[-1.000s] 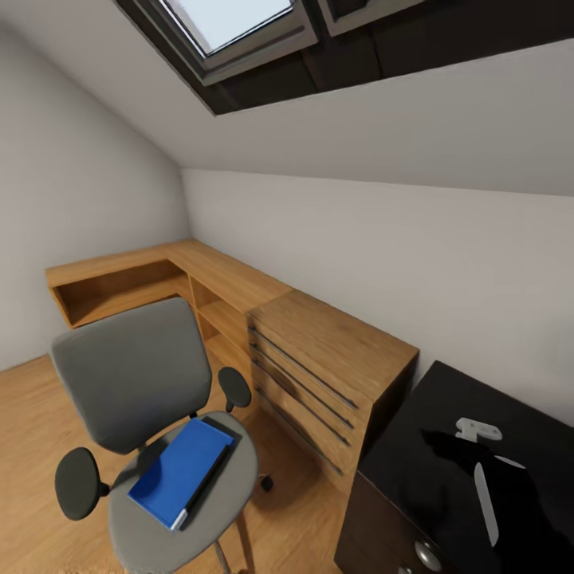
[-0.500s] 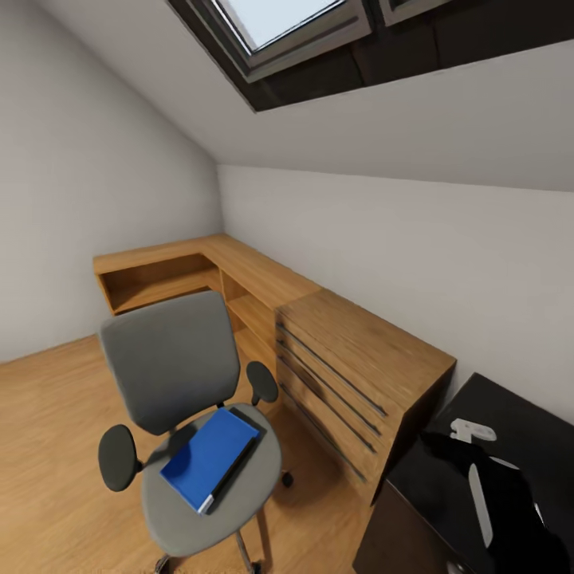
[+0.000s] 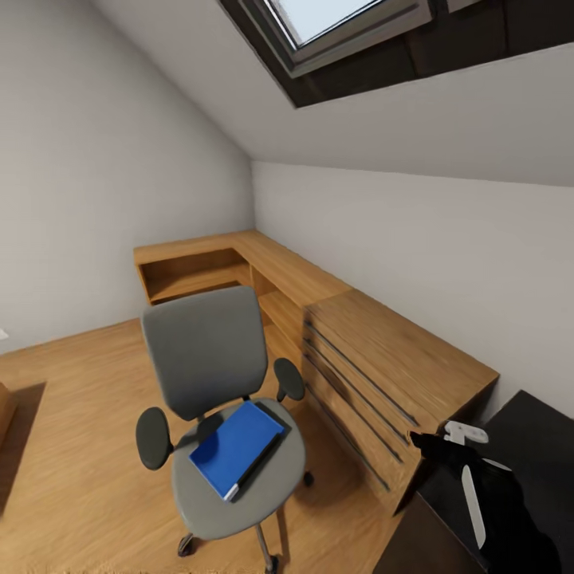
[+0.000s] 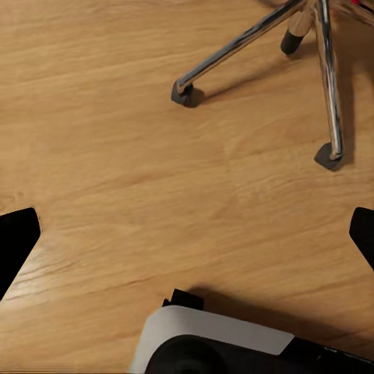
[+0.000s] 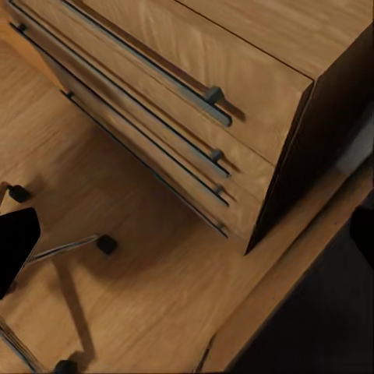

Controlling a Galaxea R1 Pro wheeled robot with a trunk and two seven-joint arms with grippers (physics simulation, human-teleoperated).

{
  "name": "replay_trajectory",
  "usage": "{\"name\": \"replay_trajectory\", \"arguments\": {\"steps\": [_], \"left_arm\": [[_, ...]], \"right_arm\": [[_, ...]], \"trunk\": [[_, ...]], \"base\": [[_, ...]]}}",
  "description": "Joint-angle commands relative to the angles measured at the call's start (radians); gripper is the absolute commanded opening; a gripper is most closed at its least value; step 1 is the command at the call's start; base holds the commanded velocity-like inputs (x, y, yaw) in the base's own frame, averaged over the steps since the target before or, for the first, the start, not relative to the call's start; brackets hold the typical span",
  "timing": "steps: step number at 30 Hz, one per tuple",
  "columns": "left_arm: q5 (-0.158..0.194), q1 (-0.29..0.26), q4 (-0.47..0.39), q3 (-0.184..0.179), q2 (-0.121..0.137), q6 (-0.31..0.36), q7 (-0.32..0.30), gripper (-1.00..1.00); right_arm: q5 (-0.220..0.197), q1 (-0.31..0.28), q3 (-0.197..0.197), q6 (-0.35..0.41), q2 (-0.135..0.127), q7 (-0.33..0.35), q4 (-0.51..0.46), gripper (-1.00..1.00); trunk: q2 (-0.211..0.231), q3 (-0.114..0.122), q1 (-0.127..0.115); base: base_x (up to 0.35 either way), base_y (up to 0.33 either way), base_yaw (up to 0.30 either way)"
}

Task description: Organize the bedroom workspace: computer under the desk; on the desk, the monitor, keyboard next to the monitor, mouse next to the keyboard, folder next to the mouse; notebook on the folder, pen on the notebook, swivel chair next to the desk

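The swivel chair (image 3: 207, 359) stands on the wooden floor, grey with black armrests. On its seat lies the blue folder (image 3: 237, 446), a dark strip running along one long edge. A corner of the black desk (image 3: 542, 422) shows at the lower right, with my right arm (image 3: 478, 486) in front of it. My right gripper (image 5: 187, 234) is open above the floor beside the chest, nothing between its fingers. My left gripper (image 4: 187, 241) is open over bare floor near the chair's chrome base (image 4: 257, 39).
A light wooden drawer chest (image 3: 383, 375) stands between chair and desk, its drawer fronts (image 5: 171, 93) facing the chair. A low wooden shelf unit (image 3: 199, 267) runs along the far wall corner. A sloped ceiling with a skylight (image 3: 343, 16) hangs overhead. Open floor (image 3: 72, 414) lies left of the chair.
The head camera has swung left, so the chair, chest and desk corner sit further right in the picture. The folder still lies on the seat as before.
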Motion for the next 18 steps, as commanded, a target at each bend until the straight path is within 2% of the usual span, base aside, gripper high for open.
{"name": "replay_trajectory", "arguments": {"steps": [1,11,15,18], "left_arm": [[0.010,0.000,-0.001,0.001,0.000,0.000,-0.009,1.00],[0.010,0.000,-0.001,0.001,0.000,0.000,-0.008,1.00],[0.011,0.000,-0.001,0.002,0.001,0.000,-0.008,1.00],[0.011,0.000,-0.001,0.002,0.001,0.000,-0.008,1.00]], "right_arm": [[0.011,-0.001,-0.002,0.004,0.003,0.009,-0.001,1.00],[0.014,-0.001,-0.002,0.001,0.017,0.009,0.007,1.00],[0.015,-0.001,0.003,-0.024,0.019,0.009,0.037,1.00],[0.015,-0.001,0.027,-0.076,0.020,0.008,0.070,1.00]], "trunk": [[-0.001,-0.002,0.000],[-0.001,-0.008,0.000],[-0.001,-0.011,0.000],[-0.001,-0.012,0.000]], "base": [[0.000,0.000,0.251],[0.000,0.000,0.251],[0.000,0.000,0.251],[0.000,0.000,0.251]]}}
